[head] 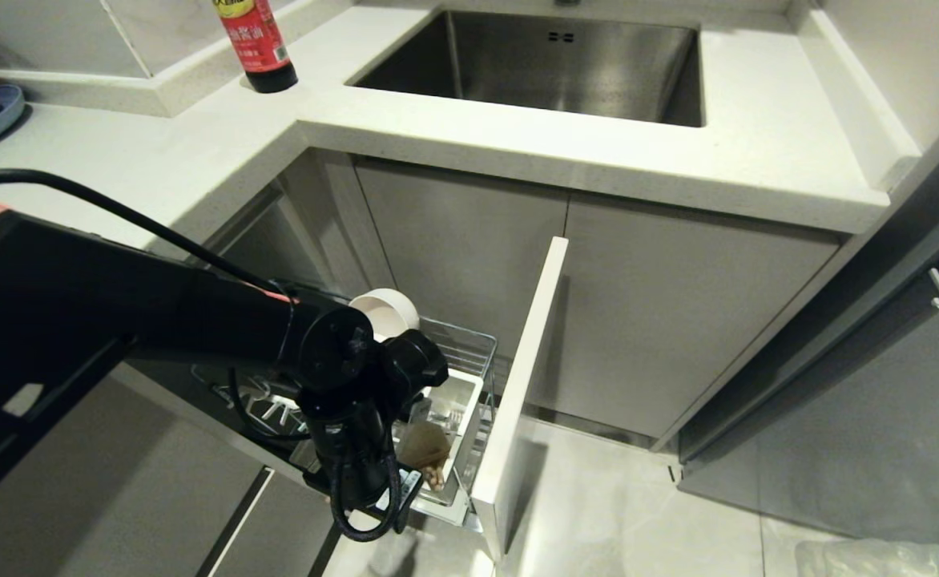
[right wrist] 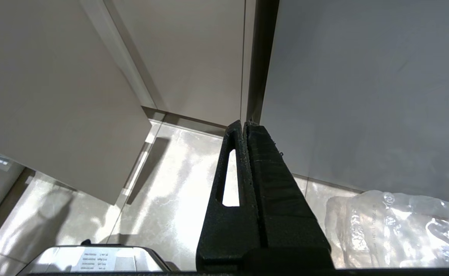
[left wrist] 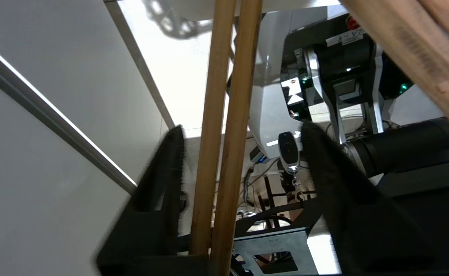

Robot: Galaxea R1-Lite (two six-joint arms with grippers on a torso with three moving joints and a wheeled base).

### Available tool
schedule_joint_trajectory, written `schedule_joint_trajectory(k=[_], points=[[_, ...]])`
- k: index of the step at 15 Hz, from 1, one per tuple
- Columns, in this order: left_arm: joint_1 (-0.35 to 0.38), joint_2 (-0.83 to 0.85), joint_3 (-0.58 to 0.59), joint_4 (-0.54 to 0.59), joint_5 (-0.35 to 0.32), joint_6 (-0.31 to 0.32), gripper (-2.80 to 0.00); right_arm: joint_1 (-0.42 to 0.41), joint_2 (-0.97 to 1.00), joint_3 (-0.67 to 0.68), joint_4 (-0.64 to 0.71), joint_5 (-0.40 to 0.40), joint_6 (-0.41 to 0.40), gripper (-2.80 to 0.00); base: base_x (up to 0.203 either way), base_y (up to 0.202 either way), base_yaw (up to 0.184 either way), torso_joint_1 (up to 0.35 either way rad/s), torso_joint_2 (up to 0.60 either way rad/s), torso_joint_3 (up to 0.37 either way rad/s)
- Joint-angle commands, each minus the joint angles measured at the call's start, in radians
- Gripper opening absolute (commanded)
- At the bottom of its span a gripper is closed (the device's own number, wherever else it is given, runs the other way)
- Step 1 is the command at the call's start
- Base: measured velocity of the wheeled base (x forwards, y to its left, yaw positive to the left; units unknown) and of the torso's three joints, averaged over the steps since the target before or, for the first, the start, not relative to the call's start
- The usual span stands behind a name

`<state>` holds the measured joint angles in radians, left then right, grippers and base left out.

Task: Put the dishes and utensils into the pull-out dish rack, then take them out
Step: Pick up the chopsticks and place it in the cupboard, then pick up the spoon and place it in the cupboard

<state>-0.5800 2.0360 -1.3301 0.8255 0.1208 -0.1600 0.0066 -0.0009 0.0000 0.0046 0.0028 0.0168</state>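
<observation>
Chopsticks [left wrist: 224,126] between parted fingers [left wrist: 163,184] — rack [head: 469,353] mostly arm-hidden.

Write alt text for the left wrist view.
Two wooden chopsticks stand side by side between the open fingers of the left end effector, touching neither finger. Behind them are pale cabinet panels and the robot's own base.
</observation>
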Motion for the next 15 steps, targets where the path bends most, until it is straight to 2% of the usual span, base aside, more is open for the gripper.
schedule_joint_trajectory(k=[1,5,10,11,15], points=[[-0.001,-0.008,-0.006,0.009,0.002,-0.003,0.0,0.001,-0.001,-0.001,0.0,0.0,0.0,-2.8,0.0,0.0,0.0,0.0,0.0,0.0],[-0.001,-0.07,-0.014,0.009,0.01,-0.003,0.0,0.0,0.001,0.0,0.0,0.0,0.0,-2.8,0.0,0.0,0.0,0.0,0.0,0.0],[-0.002,-0.197,-0.015,0.013,0.122,-0.003,0.0,0.001,0.001,0.0,0.0,0.0,0.0,-2.8,0.0,0.0,0.0,0.0,0.0,0.0],[-0.002,-0.232,-0.014,0.016,0.145,-0.002,-2.8,0.0,0.0,0.0,0.0,0.0,0.0,-2.8,0.0,0.0,0.0,0.0,0.0,0.0],[-0.011,-0.357,-0.012,0.017,0.232,-0.01,-2.8,0.001,-0.001,0.0,0.0,0.0,0.0,-2.8,0.0,0.0,0.0,0.0,0.0,0.0]])
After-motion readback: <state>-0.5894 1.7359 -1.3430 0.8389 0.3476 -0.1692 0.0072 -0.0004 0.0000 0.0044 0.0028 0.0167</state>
